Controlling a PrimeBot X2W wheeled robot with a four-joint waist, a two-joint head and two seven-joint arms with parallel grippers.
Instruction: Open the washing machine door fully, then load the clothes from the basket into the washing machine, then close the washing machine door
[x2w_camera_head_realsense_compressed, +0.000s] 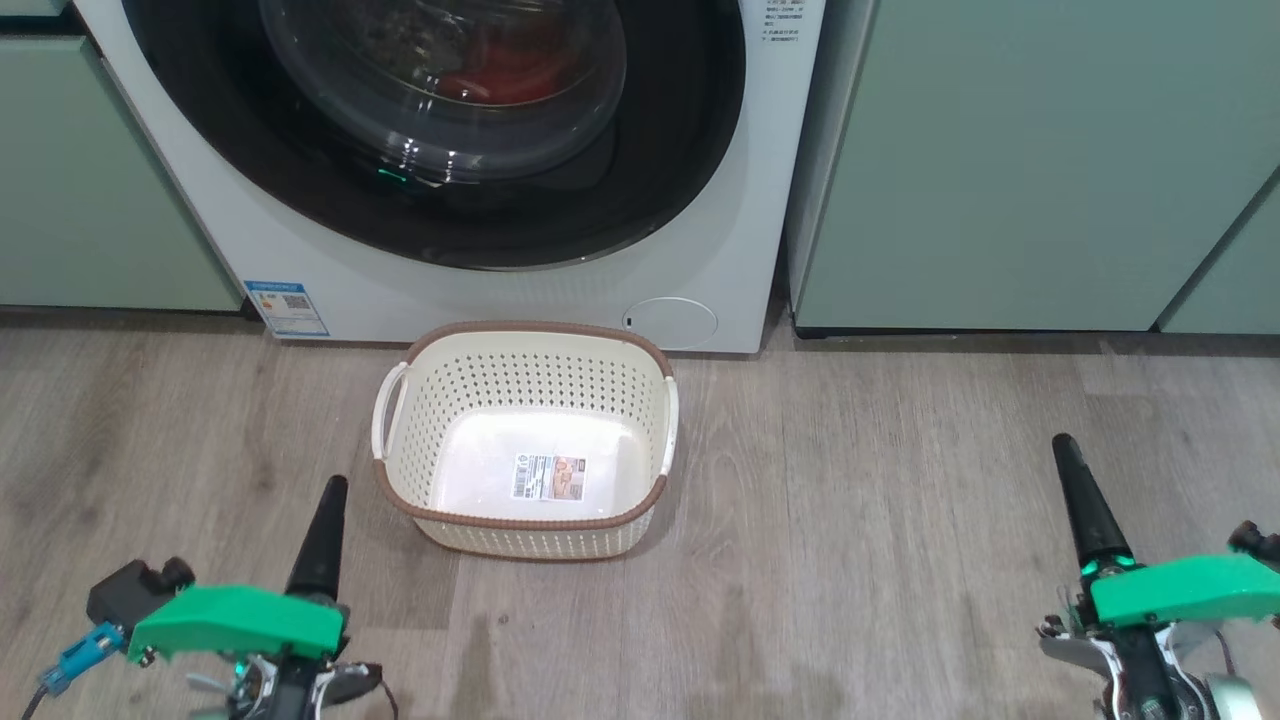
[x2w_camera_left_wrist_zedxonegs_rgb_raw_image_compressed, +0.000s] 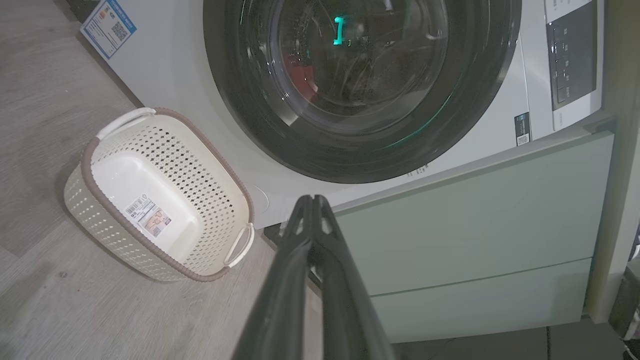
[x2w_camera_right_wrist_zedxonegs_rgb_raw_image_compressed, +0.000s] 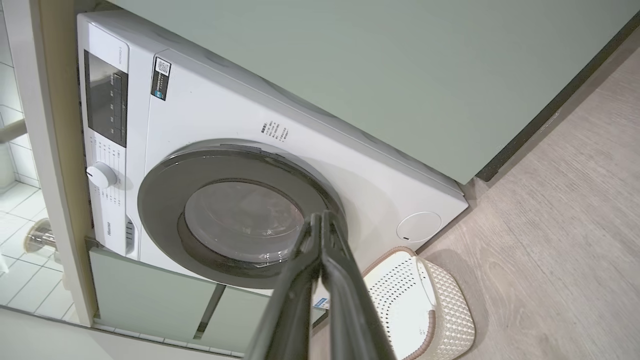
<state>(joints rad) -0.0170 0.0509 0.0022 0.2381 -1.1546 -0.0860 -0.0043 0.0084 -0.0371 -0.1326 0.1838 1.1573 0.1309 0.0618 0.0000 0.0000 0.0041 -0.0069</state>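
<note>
A pale green cabinet front (x2w_camera_head_realsense_compressed: 1030, 160) is seen at the right of the head view, and a second green cabinet (x2w_camera_head_realsense_compressed: 90, 180) at the left. A dark plinth strip (x2w_camera_head_realsense_compressed: 950, 335) runs beneath the right one. Grey wood-look flooring (x2w_camera_head_realsense_compressed: 900, 520) is laid before both. White wall tiles (x2w_camera_right_wrist_zedxonegs_rgb_raw_image_compressed: 17, 205) are glimpsed in the right wrist view.

- The washing machine door (x2w_camera_head_realsense_compressed: 690, 150), shut, bars the way in.
- The basket (x2w_camera_head_realsense_compressed: 525, 375) stands open-topped on the floor (x2w_camera_head_realsense_compressed: 900, 480) just before it.
- Bare floor flanks the basket on both sides.
</note>
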